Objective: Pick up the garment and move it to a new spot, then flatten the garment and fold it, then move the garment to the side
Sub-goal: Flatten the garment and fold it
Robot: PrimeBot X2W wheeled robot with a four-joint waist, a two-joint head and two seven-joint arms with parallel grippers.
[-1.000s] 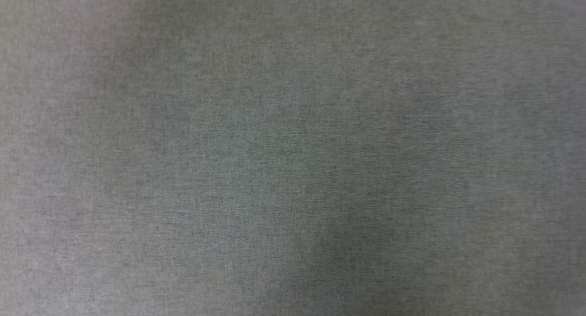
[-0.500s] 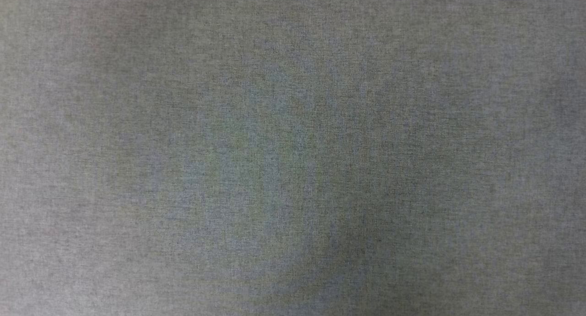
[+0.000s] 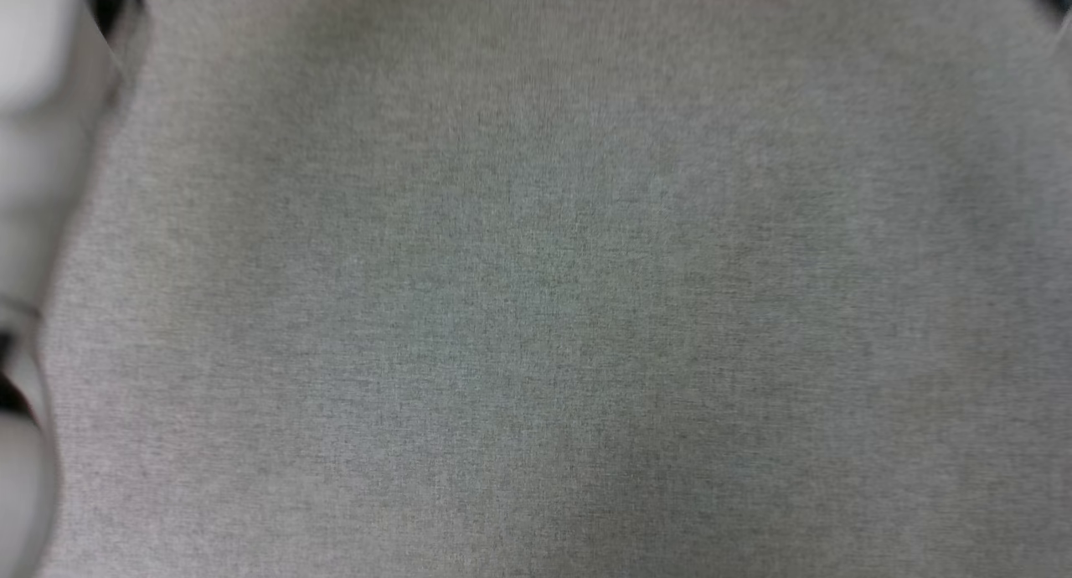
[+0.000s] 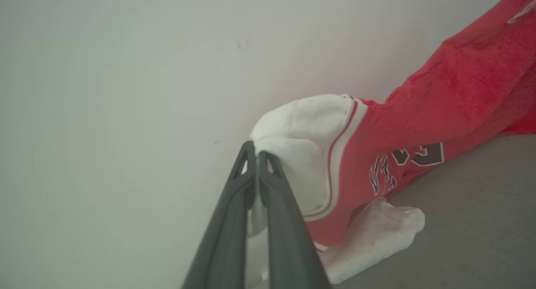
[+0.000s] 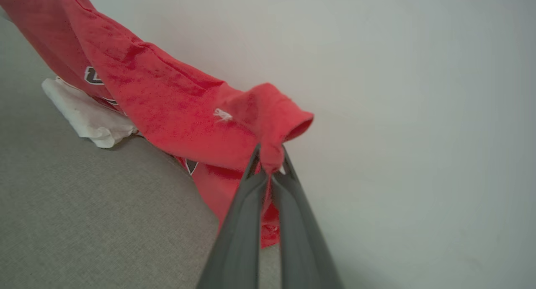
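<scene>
The garment (image 4: 439, 100) is a red T-shirt with white sleeves and a black printed front, stretched between both grippers and sagging onto the grey fabric surface (image 4: 481, 222). My left gripper (image 4: 256, 155) is shut on a white sleeve (image 4: 301, 155) with striped trim. A second white sleeve (image 4: 377, 234) rests on the surface. In the right wrist view my right gripper (image 5: 270, 161) is shut on a bunched red edge of the garment (image 5: 176, 100), which drapes down to the grey surface (image 5: 83, 213).
The head view looks closely down at the grey woven surface (image 3: 536, 310). A blurred pale shape (image 3: 29, 142) sits along its left edge. A plain pale wall (image 5: 418, 113) stands behind the garment in both wrist views.
The head view has shifted: a blurred pale shape now shows along the left edge and a dark bit at the top right corner. The grey surface looks the same.
</scene>
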